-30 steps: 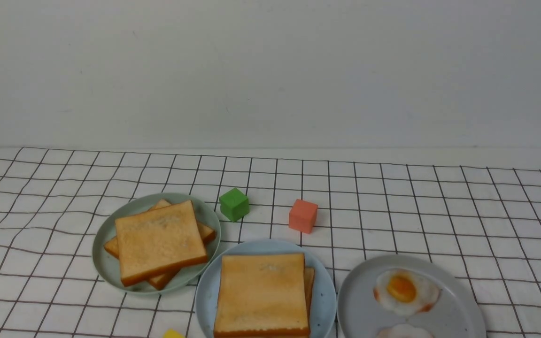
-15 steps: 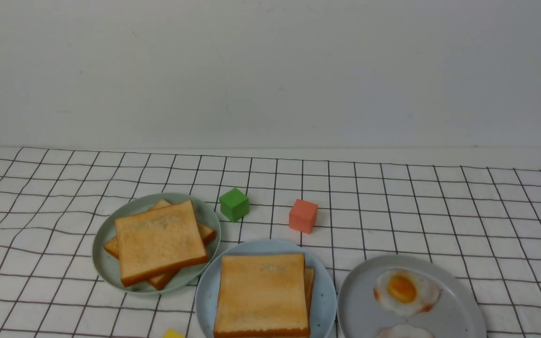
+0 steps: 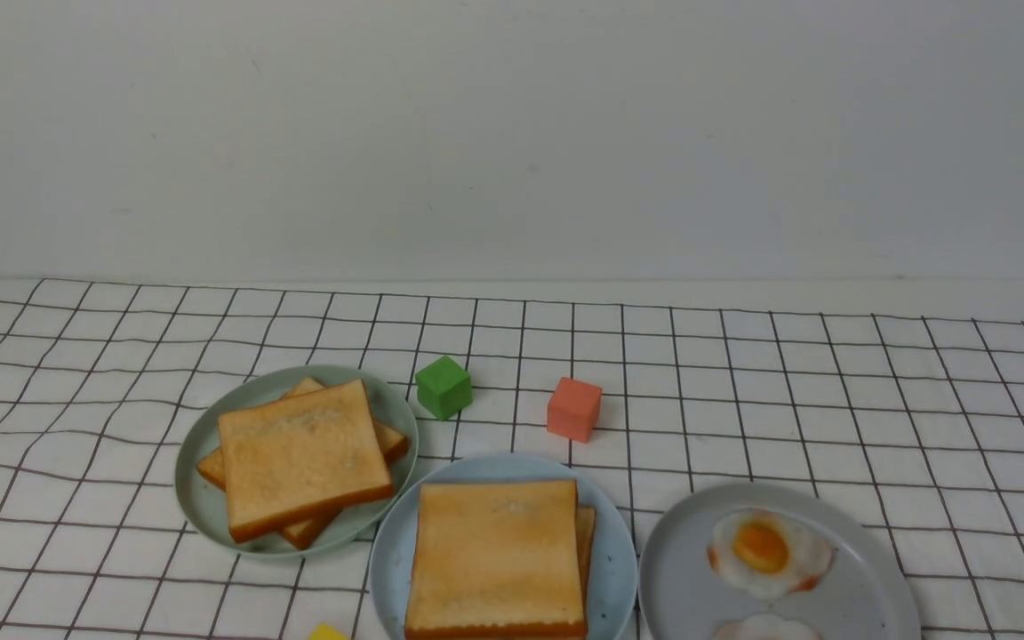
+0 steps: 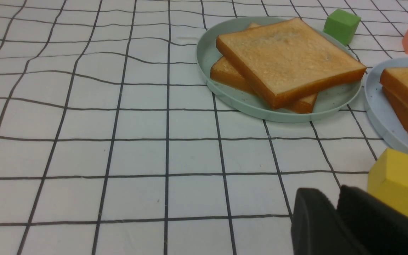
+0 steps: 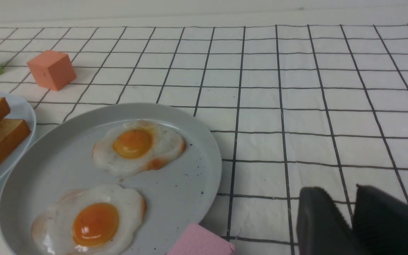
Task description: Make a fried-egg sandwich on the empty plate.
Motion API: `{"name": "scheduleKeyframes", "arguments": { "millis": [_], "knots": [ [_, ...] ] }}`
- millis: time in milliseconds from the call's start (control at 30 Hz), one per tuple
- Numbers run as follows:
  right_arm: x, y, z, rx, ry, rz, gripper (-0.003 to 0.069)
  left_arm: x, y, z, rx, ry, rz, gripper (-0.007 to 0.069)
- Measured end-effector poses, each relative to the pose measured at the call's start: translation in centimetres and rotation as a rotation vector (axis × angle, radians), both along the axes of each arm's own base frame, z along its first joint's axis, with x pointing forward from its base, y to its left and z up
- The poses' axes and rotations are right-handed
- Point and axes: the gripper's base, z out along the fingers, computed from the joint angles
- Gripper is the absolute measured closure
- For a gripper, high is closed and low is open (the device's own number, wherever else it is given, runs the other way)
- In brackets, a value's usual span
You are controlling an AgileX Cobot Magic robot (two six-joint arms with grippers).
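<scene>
- Here, on a white cloth (image 3: 832, 391) ruled in a dark grid, 3 plates line the near edge, seen from the front camera.
- Far left: the greyish-green plate (image 3: 210, 511) carries a skewed pile of toast (image 3: 299, 458), 2 slices visible, the upper turned across the lower.
- Just beyond that plate's far right rim stands a green cube (image 3: 443, 386), apart from it.
- A yellow cube (image 3: 327, 633) peeks in at the near edge, between the green plate and the blue one; in the left wrist view it sits just beside the blue plate's rim.
- Centre: the empty plate (image 3: 614, 569), pale blue and speckled, now bears the fried-egg sandwich (image 3: 496, 556), 2 toast slices stacked nearly flush, the lower showing only along the right side. No egg can be seen between them.
- Beyond the blue plate's far rim, a salmon cube (image 3: 573, 409) stands alone.
- Right: the plain grey plate (image 3: 681, 578) holds 2 fried eggs (image 5: 138, 147), yolks up, one beyond the other and not touching.
- A pink block (image 5: 200, 244) lies against that plate's near rim in the right wrist view.
- The left gripper (image 4: 335, 209) hangs above bare cloth near the yellow cube, jaws with only a narrow slit between them, holding nothing.
- The right gripper (image 5: 351, 209) hangs over cloth to the right of the grey plate, jaws likewise nearly together and carrying nothing.
</scene>
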Motion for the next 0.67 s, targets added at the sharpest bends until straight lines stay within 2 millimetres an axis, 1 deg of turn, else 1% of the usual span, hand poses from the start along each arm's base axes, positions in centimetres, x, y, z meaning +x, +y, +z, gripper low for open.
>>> {"name": "scheduleKeyframes", "arguments": {
  "millis": [667],
  "knots": [
    [0.0,0.0,0.0,0.0,0.0,0.0,0.0448,0.0,0.0,0.0,0.0,0.0,0.0,0.0491]
  ]
}}
